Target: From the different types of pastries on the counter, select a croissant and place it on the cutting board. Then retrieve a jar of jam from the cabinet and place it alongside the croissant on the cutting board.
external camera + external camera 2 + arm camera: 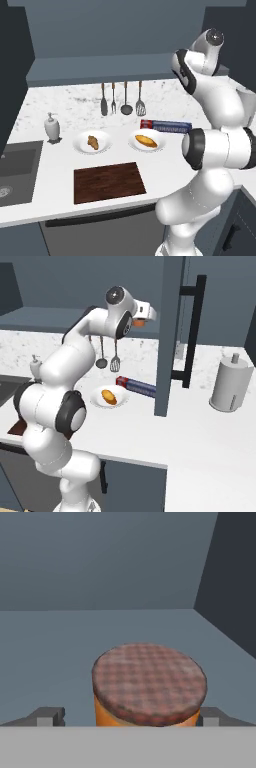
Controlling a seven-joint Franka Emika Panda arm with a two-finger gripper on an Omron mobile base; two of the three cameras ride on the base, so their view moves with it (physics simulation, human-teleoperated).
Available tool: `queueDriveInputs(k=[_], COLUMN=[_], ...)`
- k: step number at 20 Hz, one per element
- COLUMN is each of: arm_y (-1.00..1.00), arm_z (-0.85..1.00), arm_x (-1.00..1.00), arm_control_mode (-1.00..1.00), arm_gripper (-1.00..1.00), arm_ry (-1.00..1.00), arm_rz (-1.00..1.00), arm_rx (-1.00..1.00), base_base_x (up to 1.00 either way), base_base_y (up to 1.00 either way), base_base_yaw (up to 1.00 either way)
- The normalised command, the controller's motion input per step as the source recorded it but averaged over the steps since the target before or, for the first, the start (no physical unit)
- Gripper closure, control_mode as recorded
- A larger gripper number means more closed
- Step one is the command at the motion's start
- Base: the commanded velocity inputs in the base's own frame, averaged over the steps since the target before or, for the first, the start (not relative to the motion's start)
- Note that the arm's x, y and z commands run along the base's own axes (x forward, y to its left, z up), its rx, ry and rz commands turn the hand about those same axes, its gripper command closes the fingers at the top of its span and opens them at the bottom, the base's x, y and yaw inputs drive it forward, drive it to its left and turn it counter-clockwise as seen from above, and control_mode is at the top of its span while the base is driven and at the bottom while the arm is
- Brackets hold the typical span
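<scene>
My gripper is up inside the cabinet, fingers spread wide, 1 dark fingertip on each side of the jar of jam. In the hand view the jar stands upright on the grey cabinet shelf between the 2 tips, its chequered brownish lid toward me and its orange body below; I cannot tell whether either tip touches the glass. In the right base view my hand reaches to the edge of the open cabinet door, with a bit of orange showing at its end.

Down on the counter, the croissant lies on the left of 2 white plates, just beyond the far edge of the cutting board. The board lies flat near the counter's front edge, its dark wood bare. The orange-yellow loaf lies on the right plate, and a blue and red box lies just behind that plate. A white soap dispenser stands to the left of the plates, near the sink. 4 utensils hang on the back wall above the plates. Far right on the counter, a paper towel roll stands upright on its holder.
</scene>
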Motion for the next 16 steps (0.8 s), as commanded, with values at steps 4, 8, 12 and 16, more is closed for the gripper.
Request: queueDriveInputs(k=[4,8,12,16], arm_y=[0.0,0.0,0.0,0.0], arm_z=[0.0,0.0,0.0,0.0], arm_x=[0.18,0.01,0.0,-0.83], arm_control_mode=[-1.0,-1.0,-1.0,-1.0], arm_gripper=[1.0,1.0,1.0,1.0], arm_ry=[0.0,0.0,0.0,-0.24], arm_rz=[0.02,0.0,0.0,0.0], arm_rx=[0.0,0.0,0.0,0.0], base_base_x=[0.0,0.0,0.0,0.0], base_base_y=[0.0,0.0,0.0,0.0], base_base_yaw=[0.0,0.0,0.0,0.0])
